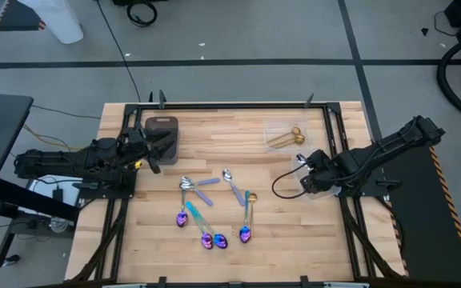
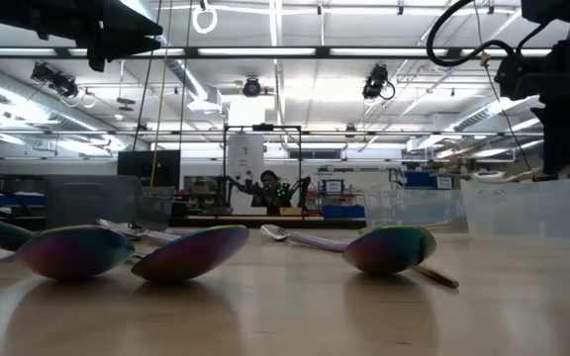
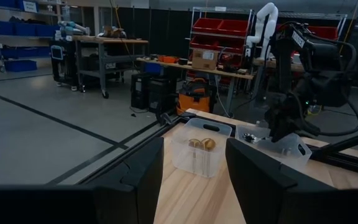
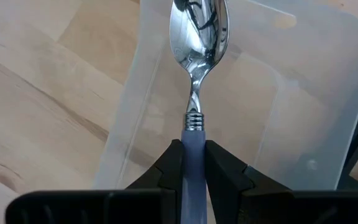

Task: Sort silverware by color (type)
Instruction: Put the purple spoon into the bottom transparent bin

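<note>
1. Pinched between the right hand [image 4: 193, 155]'s two dark fingers is a silver spoon with a pale lilac handle [image 4: 197, 37], its bowl hanging over a clear plastic container [image 4: 303, 106] at the right side of the desk [image 1: 294, 240].
2. At the far left, the left hand [image 1: 152, 152] waits just off the dark grey tray [image 1: 162, 132] near the desk's back left corner; its fingers stand spread with nothing between them.
3. Mid-desk lies the unsorted silverware [image 1: 214, 212]: iridescent purple-blue spoons [image 1: 244, 235] with teal handles toward the front, three silver lilac-handled ones [image 1: 192, 183] behind them, and one gold spoon [image 1: 252, 197] among them.
4. Further right and toward the back, a second clear container [image 1: 282, 136] already holds gold spoons [image 1: 288, 138].
5. At the far right, the right hand [image 1: 318, 178] sits over its container, so the silver sort looks to be under way.
6. My judgement: the task is less than half done. Most gold spoons are binned and one silver is being delivered; roughly nine pieces are left on the desk, and I cannot tell whether the iridescent group has a place yet.
7. No brand, label or writing can be read anywhere.
</note>
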